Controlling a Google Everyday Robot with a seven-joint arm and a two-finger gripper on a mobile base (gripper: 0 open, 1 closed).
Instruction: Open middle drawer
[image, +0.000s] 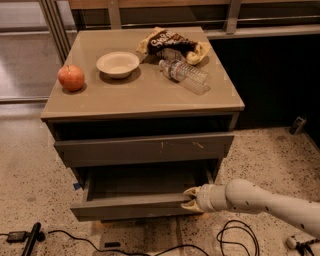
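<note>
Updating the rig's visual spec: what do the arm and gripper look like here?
The arm is a smooth off-white tube with small dark dots along it, narrowing to a ribbed pale collar at the wrist. The gripper, at the right end of the middle drawer front, has short tan-yellow jaws. No cables or lettering show on the arm.

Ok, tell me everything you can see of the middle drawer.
The middle drawer is a wide, shallow box with a plain grey-brown front that has no handle and no marks. It stands partly out of the cabinet, level, and the part of its inside that shows is bare grey. It sits below the taller scratched front. The gripper touches the right end of its front's top edge.
</note>
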